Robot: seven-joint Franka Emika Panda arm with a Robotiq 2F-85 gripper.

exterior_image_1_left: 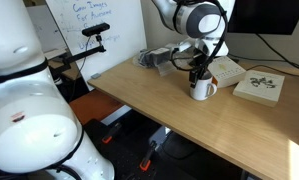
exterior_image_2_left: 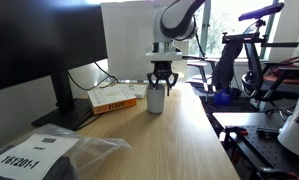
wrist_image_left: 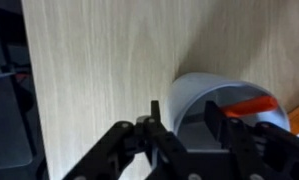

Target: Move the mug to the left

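The small white mug [exterior_image_1_left: 201, 90] stands upright on the wooden table [exterior_image_1_left: 139, 95], next to the books; it also shows in an exterior view [exterior_image_2_left: 156, 102]. In the wrist view its rim [wrist_image_left: 194, 88] is close below me, with red-orange colour inside. My gripper [exterior_image_1_left: 198, 74] [exterior_image_2_left: 160, 85] is right over the mug. Its fingers [wrist_image_left: 184, 118] straddle the mug's wall, one outside and one inside. A small gap shows on each side of the wall, so the fingers look open.
Two books [exterior_image_1_left: 259, 88] [exterior_image_1_left: 226, 70] lie just beyond the mug; an orange-edged book [exterior_image_2_left: 114, 98] lies beside it. A monitor [exterior_image_2_left: 29, 50] and a labelled package [exterior_image_2_left: 29, 155] stand along the table. A crumpled plastic bag [exterior_image_1_left: 154, 58] lies at the far edge.
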